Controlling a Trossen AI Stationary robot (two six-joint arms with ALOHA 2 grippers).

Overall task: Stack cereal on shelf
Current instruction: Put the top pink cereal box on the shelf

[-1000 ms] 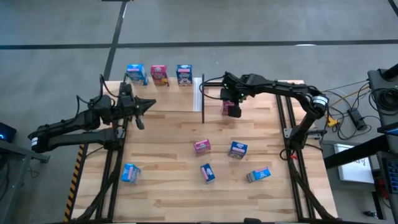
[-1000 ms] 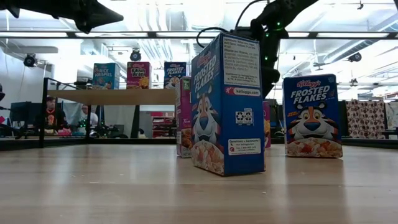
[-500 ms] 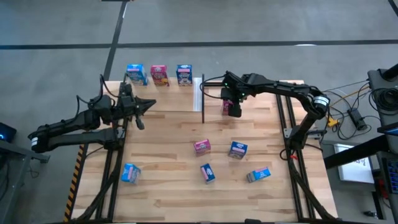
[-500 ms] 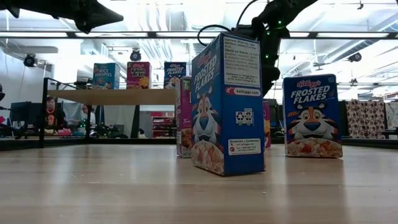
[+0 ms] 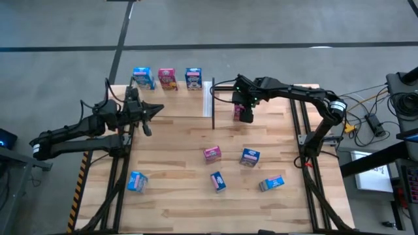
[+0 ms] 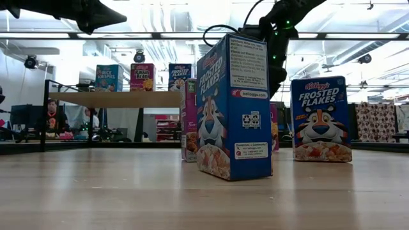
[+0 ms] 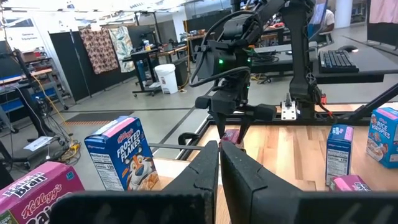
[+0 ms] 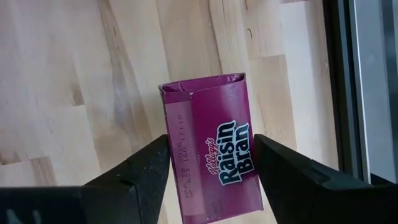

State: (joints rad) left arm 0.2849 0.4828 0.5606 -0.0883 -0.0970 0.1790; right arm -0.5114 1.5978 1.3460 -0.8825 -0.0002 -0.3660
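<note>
Your right gripper [image 8: 211,171] sits directly over a magenta Raisin Bran box [image 8: 211,152] on the surface [image 5: 176,176], just beside the shelf's dark end post. In the right wrist view the box lies squarely between the two fingers [image 8: 146,171], its long axis running away from the wrist and its narrow width spanning the gap. Both fingers meet the box's long sides with no visible daylight, so you appear to have it pinched across its width, though it looks not yet lifted off the wood.

The right arm is clearly the nearer one. Your left gripper [image 7: 219,168] hovers well apart over the surface's left side, its fingers pressed together and holding nothing.

The shelf [image 5: 171,103] lies just to the left of the gripped box in the high view, and three boxes already stand on it: a blue Rice Krispies box [image 5: 143,78], a pink box [image 5: 168,78] and a blue-and-white box [image 5: 192,78]. You will likely need to raise the box before carrying it across to them. Several more boxes remain scattered farther forward on the surface.
</note>
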